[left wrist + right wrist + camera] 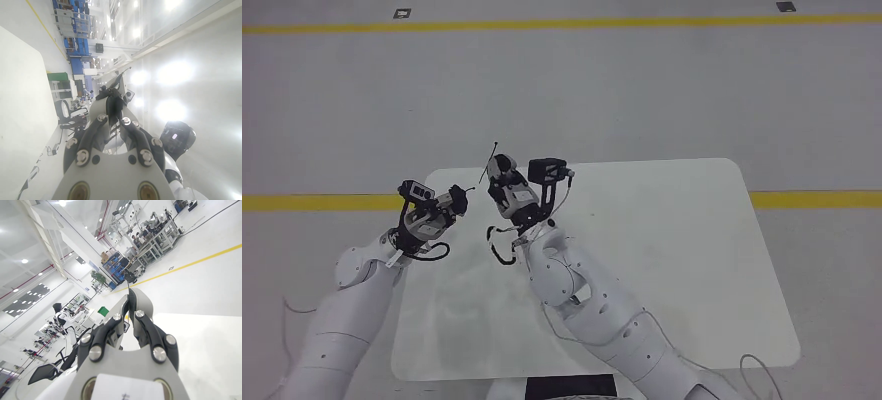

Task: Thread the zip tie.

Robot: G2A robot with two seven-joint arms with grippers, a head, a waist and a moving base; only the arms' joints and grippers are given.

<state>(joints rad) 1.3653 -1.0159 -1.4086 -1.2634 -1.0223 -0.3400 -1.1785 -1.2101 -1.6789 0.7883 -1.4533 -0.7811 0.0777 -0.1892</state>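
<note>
The zip tie (490, 160) is a thin black strip standing up past my right gripper (500, 170), above the table's far left part. In the right wrist view that gripper (130, 294) is shut on the zip tie (128, 285), whose end pokes out beyond the fingertips. My left gripper (459, 200) hovers just to the left of it, pointing toward it. In the left wrist view the left gripper (113, 98) is shut, with a thin black strand of the zip tie (115, 132) running between its fingers.
The white table (672, 260) with rounded corners lies below both arms, bare on its right and near parts. Its far edge is close behind the grippers. A yellow floor line (822, 199) runs past the table.
</note>
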